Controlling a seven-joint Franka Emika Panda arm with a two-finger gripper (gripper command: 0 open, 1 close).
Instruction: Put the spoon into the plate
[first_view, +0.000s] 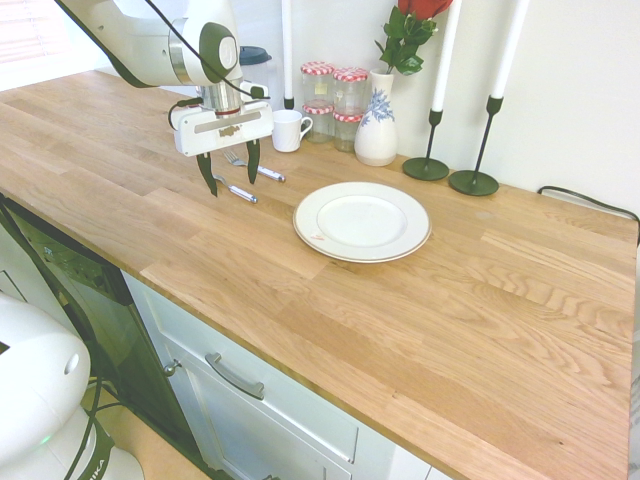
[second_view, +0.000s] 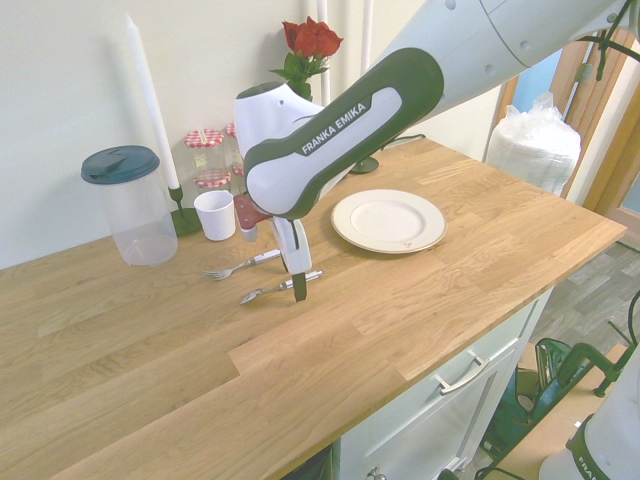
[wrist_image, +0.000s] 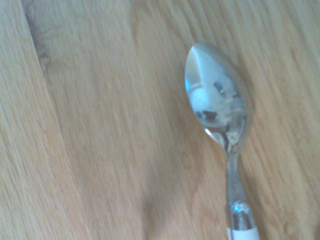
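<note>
Tool (first_view: 229, 172) fingers are standing apart and pointing straight down, hovering just above the spoon (first_view: 238, 191) without gripping anything. Going left to right in the first exterior view: the spoon is lying flat on the wooden table (first_view: 450, 310) beneath the open fingers, the fork (first_view: 252, 166) is resting just behind it, and the white plate (first_view: 362, 221) is sitting empty well to the right. Behind these, a white mug (first_view: 289, 130) and a vase (first_view: 377, 130) are standing by the wall. In the wrist view the spoon's bowl is showing bright and in focus, with the handle running off the frame edge.

Judging from here, the risk is in the descent: the spoon is thin and lying flat, so fingers closing slightly high could be skidding over it, and a drift toward the wall could be catching the fork instead.
</note>
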